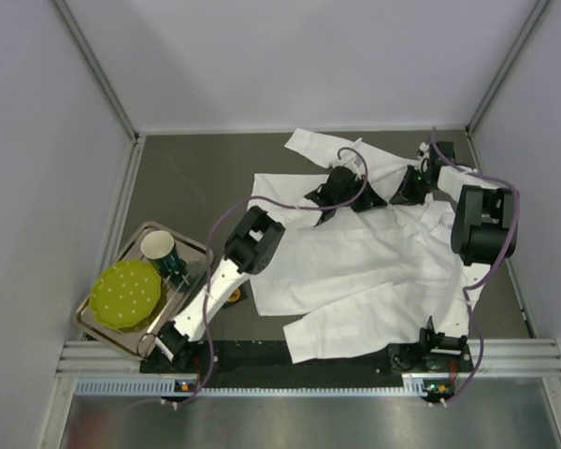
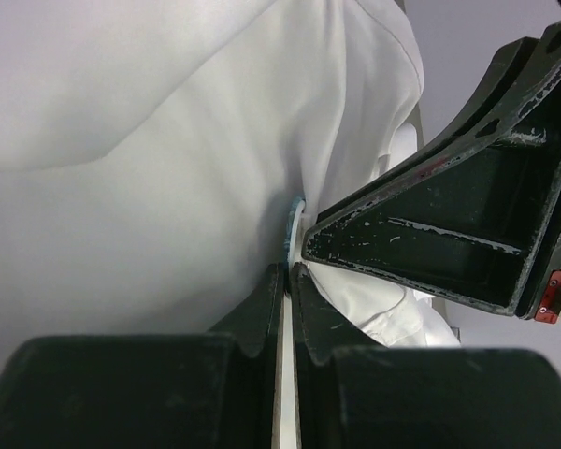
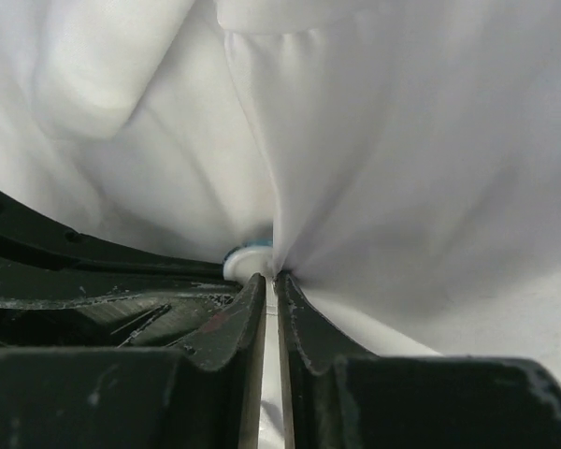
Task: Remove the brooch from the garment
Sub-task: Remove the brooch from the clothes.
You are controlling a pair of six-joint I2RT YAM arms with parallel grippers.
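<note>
The garment (image 1: 355, 271) is a big white shirt spread on the dark table. The brooch (image 3: 248, 259) is a small white disc with a blue rim, seen edge-on in the cloth (image 2: 294, 223); in the top view the grippers hide it. My left gripper (image 2: 287, 268) is shut, its tips meeting right at the brooch's edge. My right gripper (image 3: 273, 278) comes from the other side, its jaws pinched on puckered cloth (image 3: 402, 168) just beside the brooch. Both grippers, left (image 1: 353, 198) and right (image 1: 393, 195), meet near the collar.
A metal tray (image 1: 201, 251) at the left holds a yellow-green dotted lid (image 1: 124, 293) and a dark green cup (image 1: 157, 245). Grey walls close in the table on three sides. Purple cables loop over both arms.
</note>
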